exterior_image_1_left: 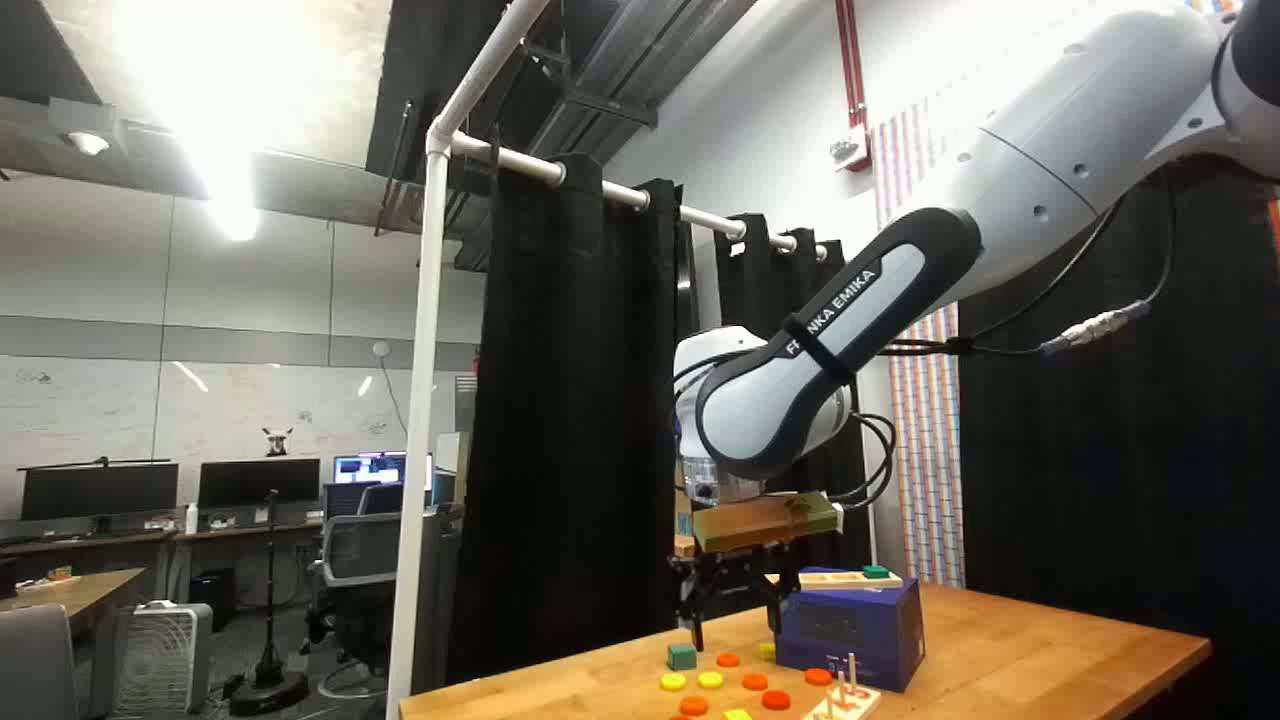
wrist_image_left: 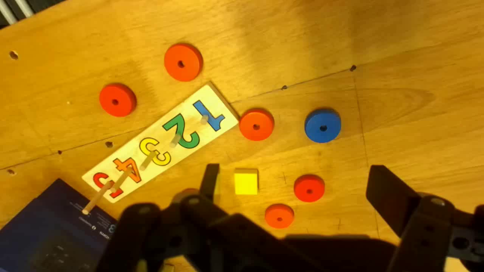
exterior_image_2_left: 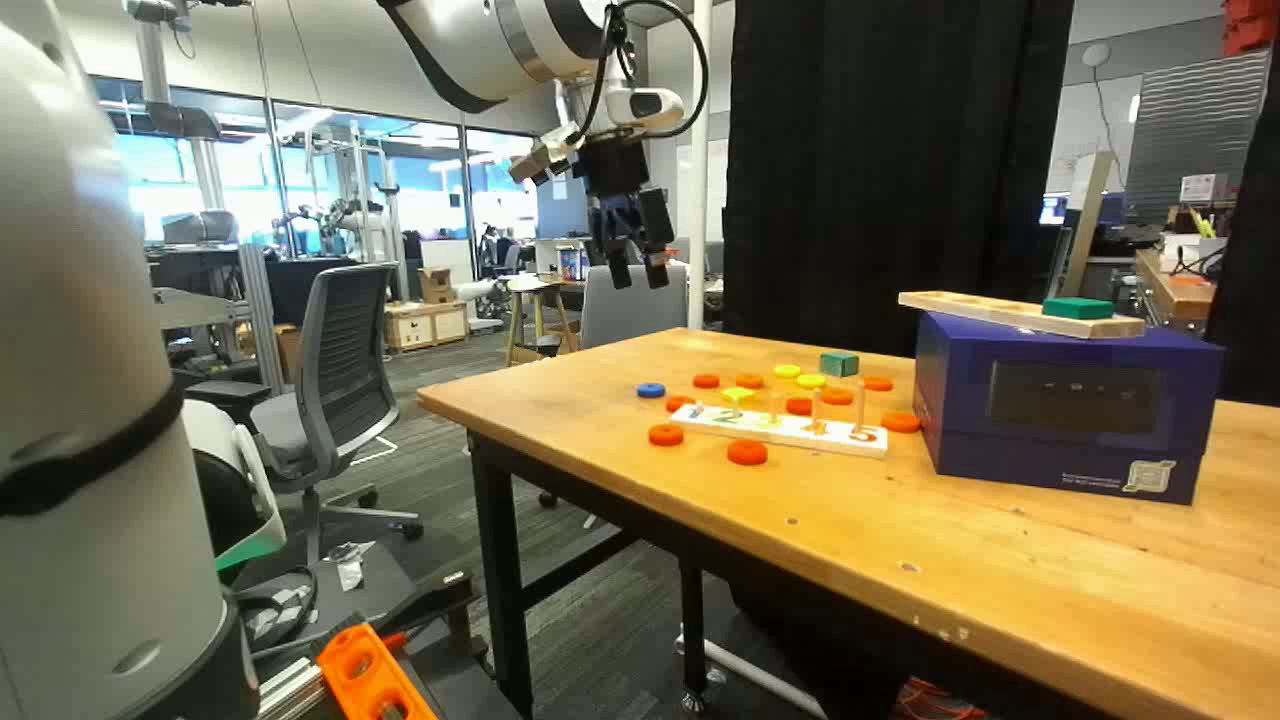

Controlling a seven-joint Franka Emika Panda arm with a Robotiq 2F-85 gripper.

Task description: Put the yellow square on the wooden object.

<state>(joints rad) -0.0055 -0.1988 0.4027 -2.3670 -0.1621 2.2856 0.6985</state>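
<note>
The small yellow square (wrist_image_left: 246, 182) lies flat on the table in the wrist view, near the left finger. It also shows in an exterior view (exterior_image_2_left: 738, 396), beside the numbered peg board. My gripper (wrist_image_left: 294, 175) is open and empty, held well above the table; it also shows in both exterior views (exterior_image_1_left: 737, 625) (exterior_image_2_left: 638, 274). A long wooden board (exterior_image_2_left: 985, 306) rests on the blue box with a green block (exterior_image_2_left: 1077, 308) on it; it shows in an exterior view too (exterior_image_1_left: 825, 580). The wooden board is out of the wrist view.
The blue box (exterior_image_2_left: 1060, 400) stands beside the white numbered peg board (wrist_image_left: 159, 143), whose pegs stick up. Several orange and red discs (wrist_image_left: 309, 188), a blue disc (wrist_image_left: 323, 125), yellow discs (exterior_image_2_left: 812, 381) and a green cube (exterior_image_2_left: 839, 364) lie around. Another yellow piece (exterior_image_1_left: 767, 651) lies by the box.
</note>
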